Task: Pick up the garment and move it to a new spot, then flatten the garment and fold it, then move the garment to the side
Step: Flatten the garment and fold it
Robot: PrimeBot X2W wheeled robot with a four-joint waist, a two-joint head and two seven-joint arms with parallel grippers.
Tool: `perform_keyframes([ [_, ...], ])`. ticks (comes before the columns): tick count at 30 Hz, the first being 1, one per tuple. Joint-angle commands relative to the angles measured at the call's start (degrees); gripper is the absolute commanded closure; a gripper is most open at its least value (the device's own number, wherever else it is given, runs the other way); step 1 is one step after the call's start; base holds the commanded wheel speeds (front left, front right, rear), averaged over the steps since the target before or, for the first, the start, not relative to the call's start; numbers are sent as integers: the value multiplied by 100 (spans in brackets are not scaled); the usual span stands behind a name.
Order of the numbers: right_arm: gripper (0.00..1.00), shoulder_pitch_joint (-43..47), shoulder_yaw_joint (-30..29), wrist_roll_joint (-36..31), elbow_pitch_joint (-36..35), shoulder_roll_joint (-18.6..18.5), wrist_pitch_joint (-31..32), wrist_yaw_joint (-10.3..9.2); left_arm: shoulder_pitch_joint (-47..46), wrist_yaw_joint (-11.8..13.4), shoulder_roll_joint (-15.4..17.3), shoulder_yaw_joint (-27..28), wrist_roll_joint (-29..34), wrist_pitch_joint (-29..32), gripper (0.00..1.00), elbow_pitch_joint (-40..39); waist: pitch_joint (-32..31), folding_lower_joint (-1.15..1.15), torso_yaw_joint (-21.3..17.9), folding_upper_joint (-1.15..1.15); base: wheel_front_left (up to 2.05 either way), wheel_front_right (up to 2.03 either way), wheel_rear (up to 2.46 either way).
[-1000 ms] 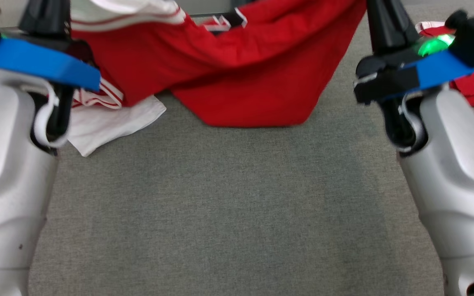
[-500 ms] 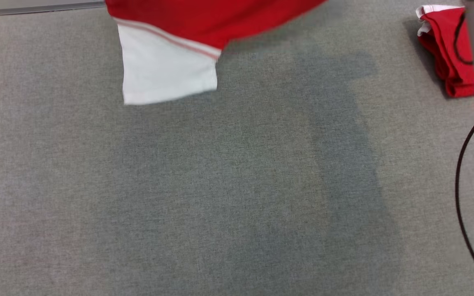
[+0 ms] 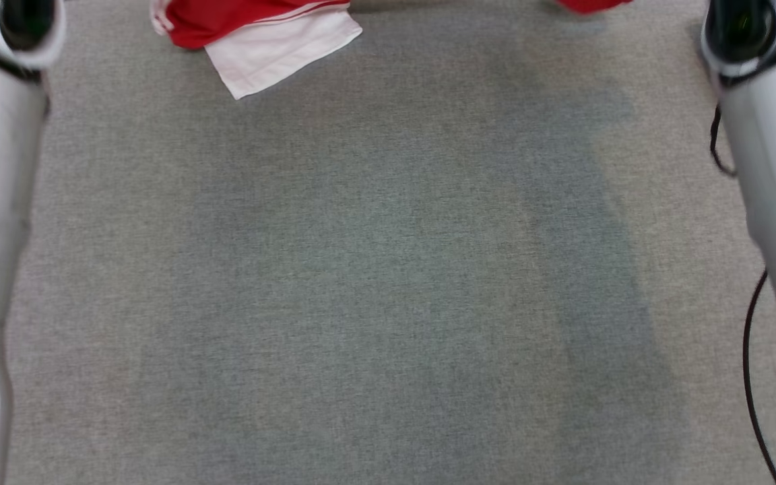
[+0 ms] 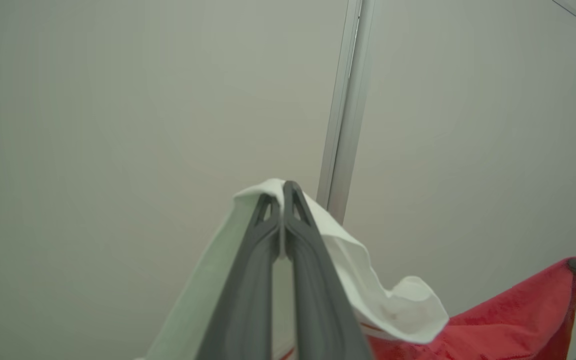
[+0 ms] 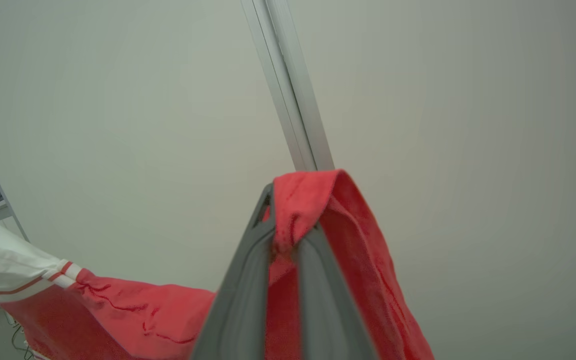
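Garment (image 5: 118, 310) (soft red cloth), limp folds

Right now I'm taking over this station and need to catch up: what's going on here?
The robot is holding a red-and-white garment up between both arms. Its left fingers are shut on a white part and its right fingers on a red part, all pointing toward a pale wall. In the head view the garment's lower end shows at the top, over the grey carpet; whether it touches is unclear. It is not yet flattened or folded.
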Motion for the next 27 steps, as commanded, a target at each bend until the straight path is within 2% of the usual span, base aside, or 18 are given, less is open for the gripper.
perform_keyframes([
  [1,100,172,3,-12,-106,-81,-30,1,168,-5,14,24,-45,-48,100,-60,-1,0,30,0,0,0,0],
  [6,100,1415,65,50,-751,-132,-31,1,1387,4,81,303,-86,-90,100,-553,-155,0,104,0,0,0,0],
  [14,100,3371,136,216,-1519,-221,-31,1,3887,201,-147,902,231,-91,100,-1678,-541,0,161,0,0,0,0],
  [19,100,4394,176,319,-1736,-241,-32,1,5078,224,-333,1000,355,-93,100,-2029,-825,0,212,0,0,0,0],
  [27,100,5689,72,453,-1851,-311,-32,1,6403,310,-620,969,431,-92,100,-2189,-1236,0,286,0,0,0,0],
])
